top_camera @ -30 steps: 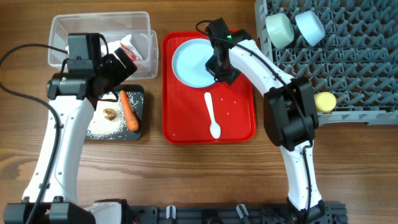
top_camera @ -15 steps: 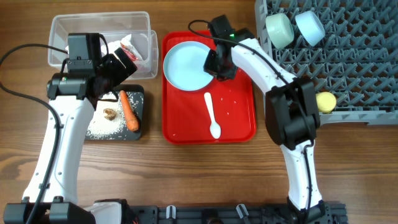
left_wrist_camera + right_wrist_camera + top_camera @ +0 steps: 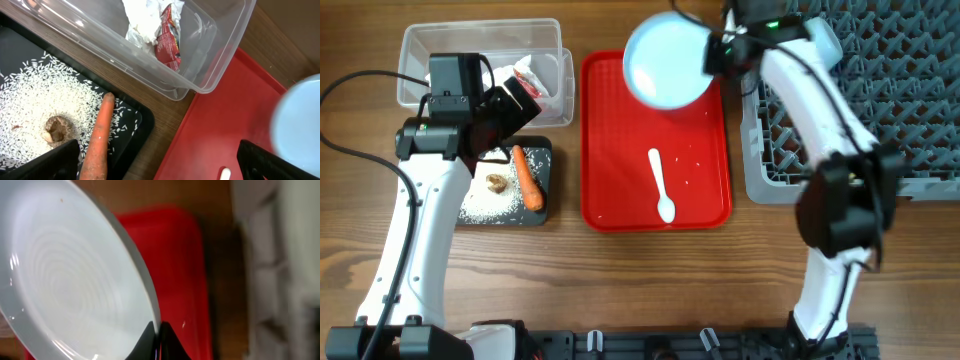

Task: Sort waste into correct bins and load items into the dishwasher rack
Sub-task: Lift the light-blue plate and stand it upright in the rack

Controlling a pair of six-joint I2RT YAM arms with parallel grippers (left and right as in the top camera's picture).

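Above the wood-grain table (image 3: 620,290) and flat red tray (image 3: 610,170), one glossy round pale-blue plate (image 3: 665,60) is pinched at its rim by the clenched right gripper (image 3: 157,339). The left gripper (image 3: 160,165) gapes empty. One white plastic spoon (image 3: 661,186) lies on the tray.

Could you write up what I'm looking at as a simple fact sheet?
Right jaws: shut on the pale-blue plate by its rim, plate held above the red tray
Left jaws: open, empty, over the black tray
Clear tub: crumpled paper with red wrapper
Black tray: rice, carrot, brown scrap
Red tray: white spoon
Grey rack: right of the red tray
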